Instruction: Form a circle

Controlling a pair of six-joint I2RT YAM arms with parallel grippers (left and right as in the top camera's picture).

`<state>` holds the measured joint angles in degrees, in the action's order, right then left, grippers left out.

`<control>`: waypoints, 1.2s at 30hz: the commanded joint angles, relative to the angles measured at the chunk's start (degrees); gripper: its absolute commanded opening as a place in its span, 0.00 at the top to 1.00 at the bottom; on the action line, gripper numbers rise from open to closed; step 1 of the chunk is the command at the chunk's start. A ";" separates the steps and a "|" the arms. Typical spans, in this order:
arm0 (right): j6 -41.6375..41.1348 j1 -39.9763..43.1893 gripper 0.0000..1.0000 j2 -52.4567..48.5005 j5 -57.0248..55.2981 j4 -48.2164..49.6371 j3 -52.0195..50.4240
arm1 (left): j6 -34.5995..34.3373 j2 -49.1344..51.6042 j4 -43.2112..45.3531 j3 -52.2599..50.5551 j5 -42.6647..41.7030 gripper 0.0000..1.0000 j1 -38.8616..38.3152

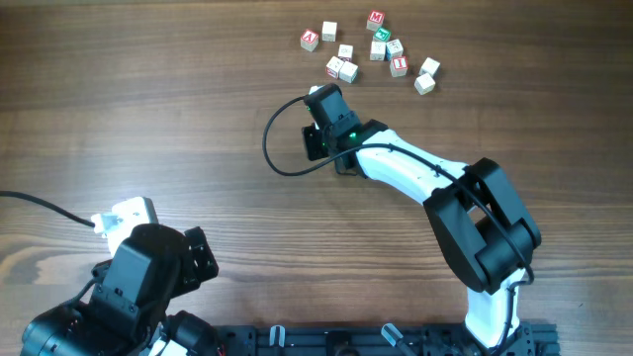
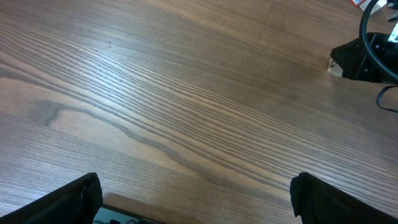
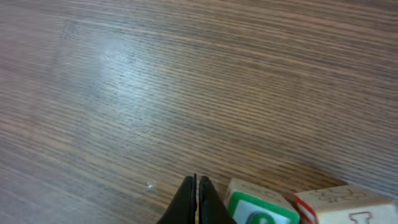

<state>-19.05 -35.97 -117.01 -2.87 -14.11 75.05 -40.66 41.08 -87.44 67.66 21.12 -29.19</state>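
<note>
The circle is a small clump of two pale letter cubes (image 1: 341, 68) just below the larger scatter. In the right wrist view one shows a green face (image 3: 258, 205) and the other a red edge (image 3: 348, 205). My right gripper (image 3: 198, 199) is shut with nothing between its fingers, tips low over the wood just left of the green-faced cube. From overhead the right gripper (image 1: 322, 97) sits over the clump and hides it. My left gripper (image 2: 196, 199) is open over bare wood, far from the cubes, near the table's front left.
Several more letter cubes (image 1: 386, 44) lie loosely scattered at the back of the table, right of and behind the clump. A black cable (image 1: 272, 148) loops left of the right arm. The left arm (image 1: 138, 272) is folded at the front left corner.
</note>
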 commanded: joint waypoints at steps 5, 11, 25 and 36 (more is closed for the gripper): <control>-1.64 -0.17 0.95 -0.74 -3.54 -0.09 0.59 | -0.74 0.11 -0.07 -0.22 -0.07 0.00 0.07; -2.19 -0.17 0.95 -0.74 -4.72 -0.04 0.59 | -0.74 0.11 -0.07 -0.22 -0.07 0.00 0.07; 2.38 0.85 0.96 2.71 -2.71 4.07 1.27 | -0.74 0.11 -0.07 -0.22 -0.07 0.00 0.07; 0.39 6.86 0.96 2.03 2.40 3.78 1.22 | -0.74 0.11 -0.07 -0.22 -0.07 0.00 0.07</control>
<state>-17.98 -28.77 -115.96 -3.44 -9.96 75.07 -40.66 41.08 -87.44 67.66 21.12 -29.19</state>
